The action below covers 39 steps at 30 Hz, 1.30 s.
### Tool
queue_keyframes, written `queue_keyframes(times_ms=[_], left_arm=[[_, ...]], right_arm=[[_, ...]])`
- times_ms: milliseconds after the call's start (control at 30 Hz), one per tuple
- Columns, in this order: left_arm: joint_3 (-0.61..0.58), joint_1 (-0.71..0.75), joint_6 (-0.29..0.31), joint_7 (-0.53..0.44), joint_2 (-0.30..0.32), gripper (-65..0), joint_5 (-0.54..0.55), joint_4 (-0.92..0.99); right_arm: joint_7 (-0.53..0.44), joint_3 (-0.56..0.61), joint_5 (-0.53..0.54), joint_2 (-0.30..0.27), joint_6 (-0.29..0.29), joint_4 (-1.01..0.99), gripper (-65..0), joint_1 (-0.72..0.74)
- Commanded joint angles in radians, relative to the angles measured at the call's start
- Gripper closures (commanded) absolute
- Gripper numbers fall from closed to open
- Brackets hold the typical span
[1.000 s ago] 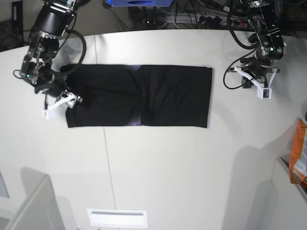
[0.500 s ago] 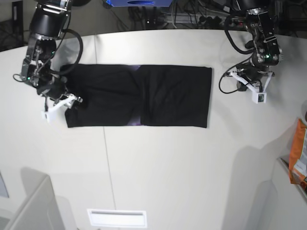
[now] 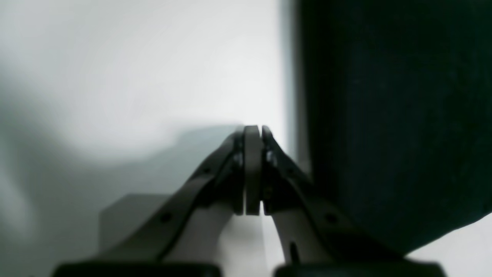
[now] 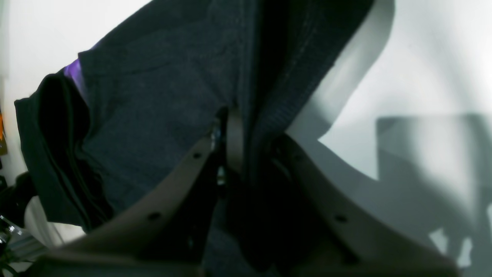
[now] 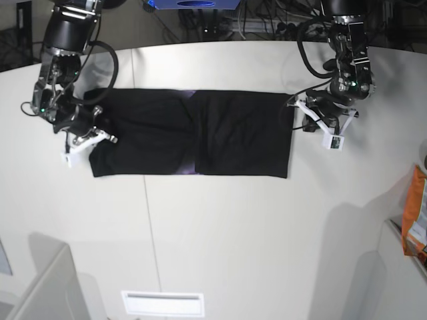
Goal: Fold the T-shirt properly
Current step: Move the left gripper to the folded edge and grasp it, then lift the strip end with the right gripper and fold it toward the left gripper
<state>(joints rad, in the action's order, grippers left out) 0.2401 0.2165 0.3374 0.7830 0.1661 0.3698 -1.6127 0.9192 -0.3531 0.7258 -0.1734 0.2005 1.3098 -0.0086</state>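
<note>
The black T-shirt (image 5: 193, 133) lies folded into a long flat band across the white table (image 5: 220, 233). My right gripper (image 5: 99, 137) is at the band's left end. In the right wrist view, my right gripper (image 4: 255, 138) is shut on a lifted fold of the T-shirt (image 4: 161, 100), with a sliver of purple print (image 4: 73, 71) showing. My left gripper (image 5: 300, 117) is at the band's right edge. In the left wrist view, my left gripper (image 3: 253, 129) is shut and empty, low over the table, just beside the T-shirt's edge (image 3: 384, 115).
An orange packet (image 5: 417, 213) sits on a tray at the right edge. A white slotted plate (image 5: 162, 303) is near the table's front. A grey box corner (image 5: 40, 287) is at the lower left. Cables (image 5: 267, 27) run behind the table.
My left gripper has moved in from the far right to the shirt's right edge. My right gripper has stayed at the shirt's left end, shifting only slightly.
</note>
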Motion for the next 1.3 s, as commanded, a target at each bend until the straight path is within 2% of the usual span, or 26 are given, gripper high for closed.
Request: queue_keyframes(times_ms=[0,133,433,700,800,1133,1267], left_arm=[[-0.018,-0.002,-0.001,0.011,0.005,0.0,-0.004,-0.016],[-0.060,-0.002,-0.001,0.011,0.005,0.0,0.004,-0.018],[-0.160,-0.001,-0.002,0.011,-0.004,0.0,-0.001,-0.090],[-0.147,0.005,-0.002,0.014,-0.017,0.0,-0.002,-0.090],[-0.146,0.005,-0.002,0.013,-0.012,0.0,-0.002,-0.090],[-0.146,0.011,-0.002,0.013,0.026,0.0,-0.005,-0.080],[-0.149,0.014,-0.002,0.017,0.031,0.0,-0.082,-0.087]], right_arm=[[0.031,0.006,-0.059,-0.007,-0.034,0.012,0.0,-0.001],[0.041,0.007,-0.061,-0.007,-0.057,0.119,0.0,0.002],[0.068,0.168,-0.059,-0.016,-0.192,0.307,0.0,-0.004],[0.070,0.337,-0.053,-0.012,-0.313,0.465,0.0,-0.015],[0.070,0.397,-0.053,0.016,-0.355,0.523,0.0,-0.017],[0.068,0.523,-0.058,0.140,-0.359,0.566,0.0,-0.012],[0.061,0.558,-0.058,0.186,-0.359,0.566,0.0,-0.001]])
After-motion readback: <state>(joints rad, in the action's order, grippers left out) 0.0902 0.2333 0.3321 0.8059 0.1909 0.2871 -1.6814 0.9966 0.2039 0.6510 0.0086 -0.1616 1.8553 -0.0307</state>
